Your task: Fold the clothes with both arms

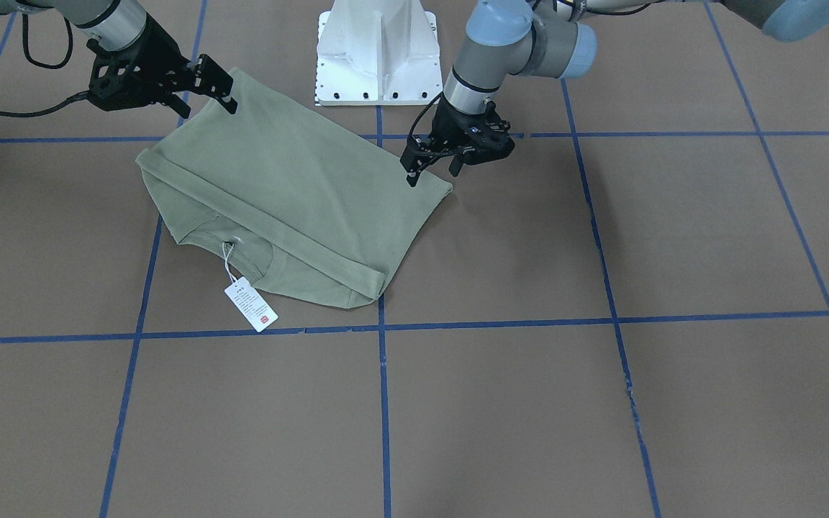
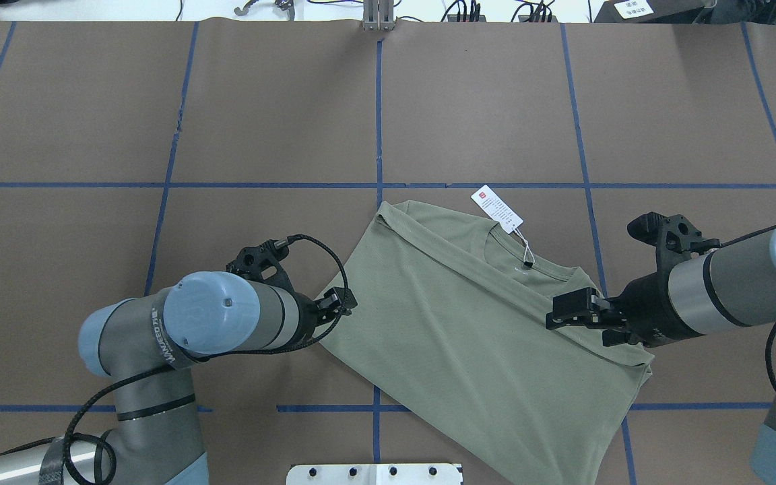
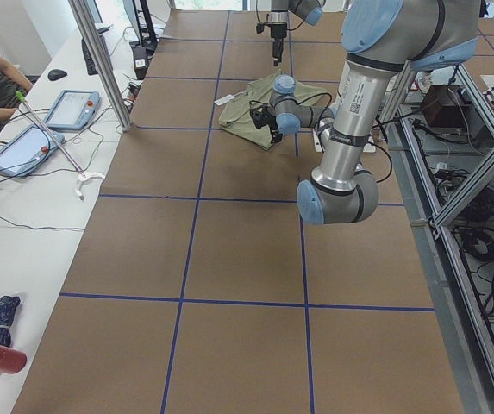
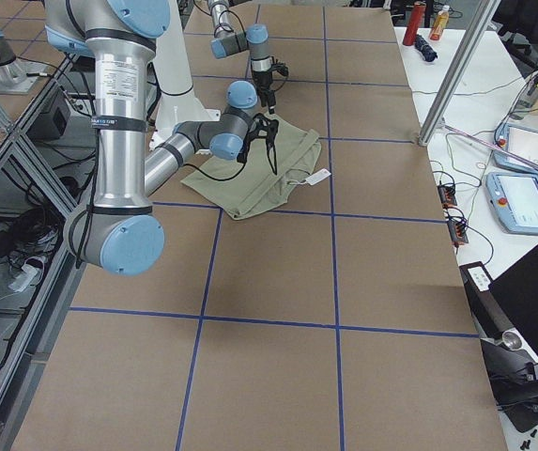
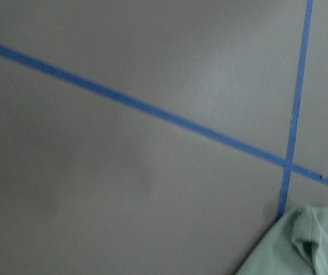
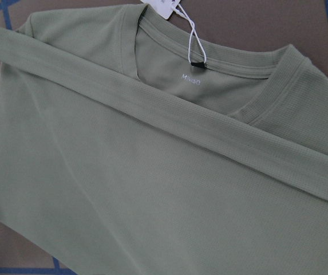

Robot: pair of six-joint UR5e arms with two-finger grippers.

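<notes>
Flat on the brown table (image 1: 601, 403), near the white pedestal (image 1: 378, 57), lies the sage-green shirt (image 1: 292, 187) — folded, collar away from the robot. The right gripper (image 1: 207, 108) is high over the shirt near the collar and the left gripper (image 1: 433, 175) at one near corner — both spread wide, holding nothing. The hang tag (image 1: 250, 304) lies beside the collar.

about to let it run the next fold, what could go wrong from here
1. The paper tag lies out on its string past the shirt; it could snag or end up sticking out of the fold.
2. The shirt is doubled over, so the left gripper, open at its edge, might pinch only the top layer.
3. The shirt sits skewed to the blue tape lines, so the fold may come out crooked.
</notes>
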